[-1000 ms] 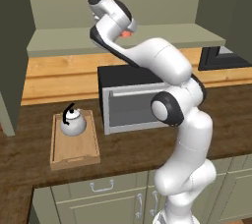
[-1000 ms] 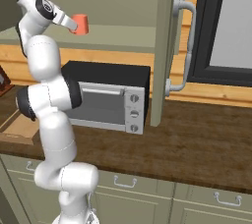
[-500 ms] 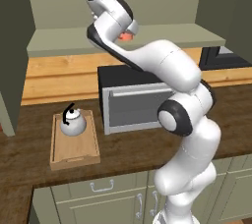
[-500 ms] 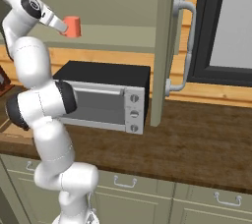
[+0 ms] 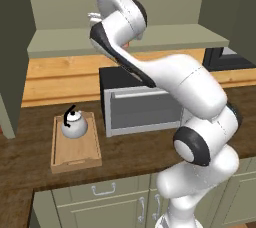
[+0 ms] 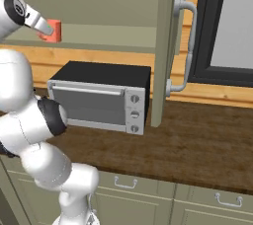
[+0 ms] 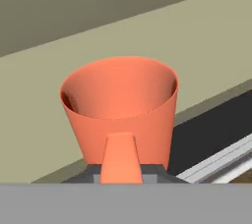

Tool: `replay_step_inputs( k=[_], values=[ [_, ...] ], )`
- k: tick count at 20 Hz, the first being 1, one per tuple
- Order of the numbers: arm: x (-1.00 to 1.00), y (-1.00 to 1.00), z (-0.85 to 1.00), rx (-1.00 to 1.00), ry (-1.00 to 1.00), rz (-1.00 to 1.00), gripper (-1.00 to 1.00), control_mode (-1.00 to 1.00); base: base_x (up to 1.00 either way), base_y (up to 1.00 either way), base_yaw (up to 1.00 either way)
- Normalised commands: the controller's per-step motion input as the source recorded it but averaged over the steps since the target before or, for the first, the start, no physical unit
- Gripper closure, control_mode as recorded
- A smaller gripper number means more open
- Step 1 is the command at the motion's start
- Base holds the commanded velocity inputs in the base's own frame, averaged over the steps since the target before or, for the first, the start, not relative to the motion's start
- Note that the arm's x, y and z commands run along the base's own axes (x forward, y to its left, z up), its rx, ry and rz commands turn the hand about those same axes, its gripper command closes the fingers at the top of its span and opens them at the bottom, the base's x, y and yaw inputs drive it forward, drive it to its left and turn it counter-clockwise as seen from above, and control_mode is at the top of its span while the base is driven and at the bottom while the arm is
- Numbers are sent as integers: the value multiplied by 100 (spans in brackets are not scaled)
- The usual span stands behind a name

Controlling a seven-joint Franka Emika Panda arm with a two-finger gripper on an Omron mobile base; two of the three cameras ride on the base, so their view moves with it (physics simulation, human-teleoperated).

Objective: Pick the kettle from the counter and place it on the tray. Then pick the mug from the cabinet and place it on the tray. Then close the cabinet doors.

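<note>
Pincer (image 6: pixel 45 27) closed narrow on the orange-red mug (image 6: pixel 53 30); mug held clear of the shelf, in front of the open cabinet (image 6: pixel 99 2), above the microwave (image 6: pixel 101 96). Hand view: mug (image 7: pixel 120 107) upright, mouth open toward the camera, nothing visible inside; its handle sits between the dark finger tips. Pale cabinet shelf (image 7: pixel 147 36) lies behind and below the mug. In the left base view the arm hides most of the mug; only a sliver of orange shows under the wrist.

Worktop (image 5: pixel 125 159): dark brown wood grain over grey-green drawers with silver handles. Pale wooden wall panel (image 5: pixel 60 77) behind. Black microwave (image 5: pixel 142 107) stands on the worktop, door shut.

Tray (image 5: pixel 76 148): light wood, on the worktop just left of the microwave. Kettle (image 5: pixel 74 124) sits upright in its far half, black handle arched over the top.

Right cabinet door (image 6: pixel 165 46) stands open, edge-on, silver bar handle facing right. Dark-framed window (image 6: pixel 222 26) beyond it.
</note>
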Motion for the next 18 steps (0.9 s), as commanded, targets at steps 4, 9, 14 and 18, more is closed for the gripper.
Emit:
replay_step_inputs(
  k=[4,9,14,18],
  values=[
    [-88,8,0,16,0,60,100,-100,0,0,0],
    [-92,8,-7,14,0,60,100,-100,0,0,0],
    [-96,19,-24,6,0,56,100,-100,0,0,0],
    [-91,21,-33,1,0,57,100,-100,0,0,0]
  ],
)
